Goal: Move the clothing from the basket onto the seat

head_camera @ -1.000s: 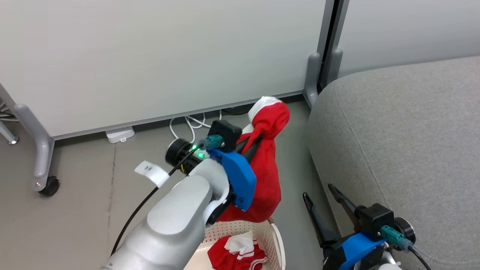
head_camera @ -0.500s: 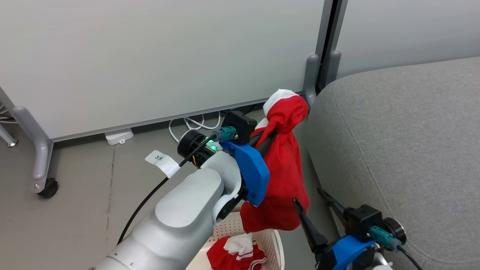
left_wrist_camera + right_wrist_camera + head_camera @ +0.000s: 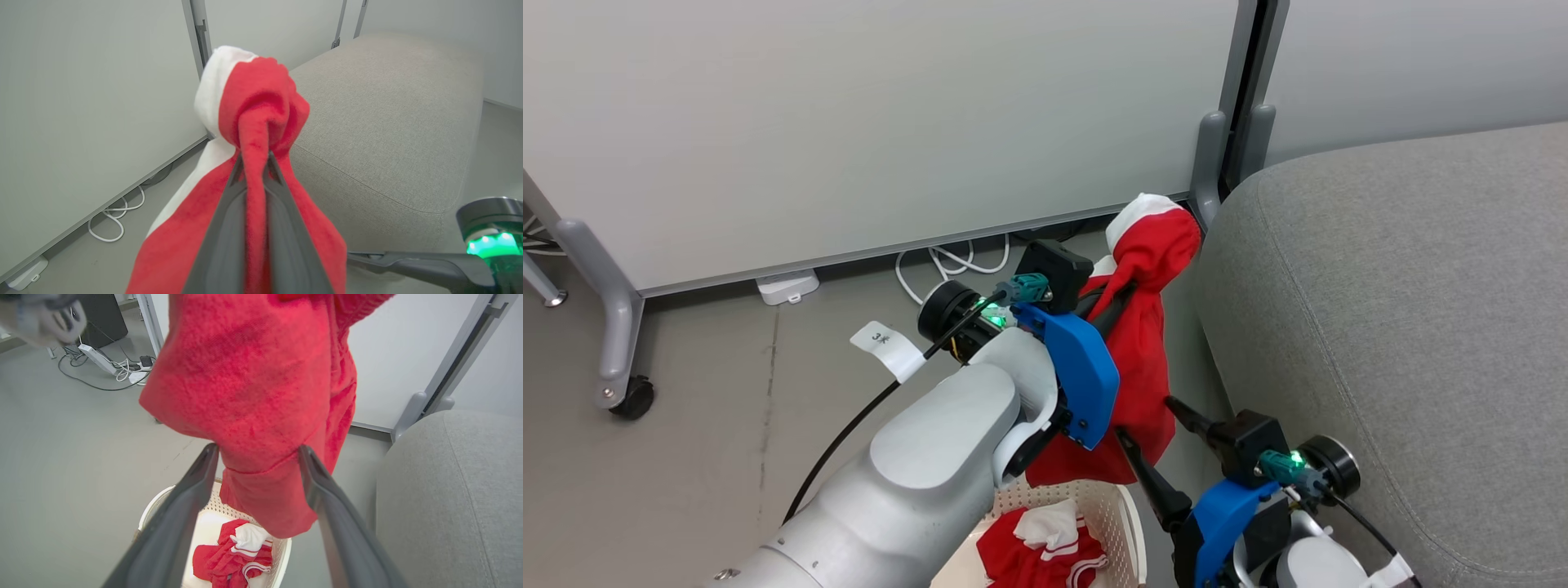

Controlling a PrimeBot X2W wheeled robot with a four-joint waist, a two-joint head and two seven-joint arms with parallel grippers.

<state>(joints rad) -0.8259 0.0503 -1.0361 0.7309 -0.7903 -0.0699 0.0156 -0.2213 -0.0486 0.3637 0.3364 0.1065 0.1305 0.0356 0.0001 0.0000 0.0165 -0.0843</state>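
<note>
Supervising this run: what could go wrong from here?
The red-and-white fleece garment is pinched by one thin fold in the shut left end effector; it may slip. Its hem hangs between the fingers of the open right end effector and could snag. It hangs beside the grey fabric seat, so it may drag.

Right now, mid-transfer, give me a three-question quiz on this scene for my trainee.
1. True or false: the left claw is shut on the fluffy red garment with white trim.
2. The right claw is: A) shut empty, B) open, C) shut on cloth.
3. What lies in the oval cream perforated plastic basket?
Key: 1 true; 2 B; 3 crumpled red-and-white striped clothing.
</note>
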